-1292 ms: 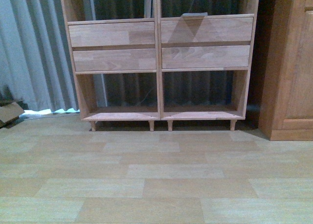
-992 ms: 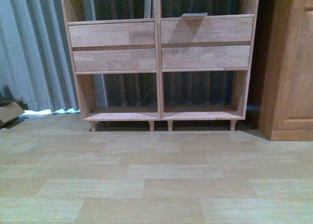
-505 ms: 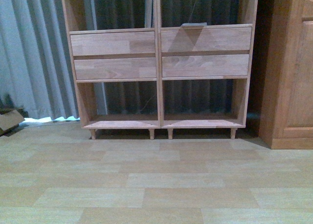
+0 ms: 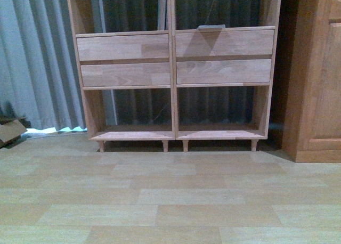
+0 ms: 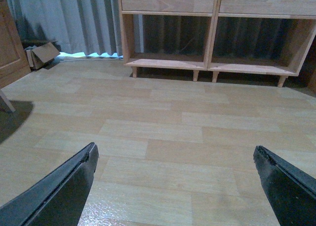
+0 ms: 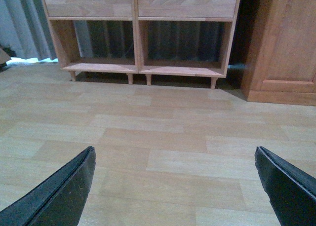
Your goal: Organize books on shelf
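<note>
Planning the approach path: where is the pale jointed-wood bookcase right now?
In the front view the pale jointed-wood bookcase stands centre on peg legs, grey curtain behind and to its left, darker orange-brown panelled cabinet close on its right.

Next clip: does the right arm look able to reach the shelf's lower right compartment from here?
Probably not yet. Nothing blocks it: the right gripper is open, and only bare floor lies between it and the lower right compartment of the shelf. That stretch looks too long without moving closer.

Shelf (image 4: pixel 126 47) on floor (image 4: pixel 170 201), curtain (image 4: pixel 37 57) behind; cabinet (image 4: pixel 317 84) just right of it, box (image 4: pixel 10 131) far left
</note>
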Controlling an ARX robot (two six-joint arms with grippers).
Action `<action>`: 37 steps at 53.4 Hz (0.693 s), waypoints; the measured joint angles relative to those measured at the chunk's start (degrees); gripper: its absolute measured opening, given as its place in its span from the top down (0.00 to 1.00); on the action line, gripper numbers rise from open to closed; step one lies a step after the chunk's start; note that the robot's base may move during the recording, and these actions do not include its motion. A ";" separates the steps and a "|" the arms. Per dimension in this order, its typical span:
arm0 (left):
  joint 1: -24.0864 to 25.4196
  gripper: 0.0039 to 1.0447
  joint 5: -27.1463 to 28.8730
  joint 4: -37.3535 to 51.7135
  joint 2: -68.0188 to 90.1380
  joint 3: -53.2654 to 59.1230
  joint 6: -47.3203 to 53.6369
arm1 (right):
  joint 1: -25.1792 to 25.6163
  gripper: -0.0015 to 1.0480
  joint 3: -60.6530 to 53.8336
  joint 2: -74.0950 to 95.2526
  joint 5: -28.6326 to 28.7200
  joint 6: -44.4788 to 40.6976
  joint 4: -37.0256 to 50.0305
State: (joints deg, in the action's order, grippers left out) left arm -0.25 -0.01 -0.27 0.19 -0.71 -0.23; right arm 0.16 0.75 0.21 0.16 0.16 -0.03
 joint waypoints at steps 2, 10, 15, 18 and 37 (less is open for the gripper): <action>0.00 0.07 0.00 0.00 0.00 0.00 0.00 | 0.00 0.07 0.00 0.00 0.00 0.00 0.00; 0.00 0.07 0.00 0.00 0.00 0.00 0.00 | 0.00 0.07 0.00 0.00 0.00 0.00 0.00; 0.00 0.07 0.00 0.00 0.00 0.00 0.00 | 0.00 0.07 0.00 0.00 0.00 0.00 0.00; 0.00 0.07 0.00 0.00 0.00 0.00 0.00 | 0.00 0.07 0.00 0.00 0.00 0.00 0.00; 0.00 0.07 0.02 0.00 0.00 0.00 0.00 | 0.00 0.07 0.00 0.00 0.00 0.00 0.00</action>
State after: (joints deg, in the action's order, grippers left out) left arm -0.25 0.01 -0.27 0.19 -0.71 -0.23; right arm 0.16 0.75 0.21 0.16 0.16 -0.03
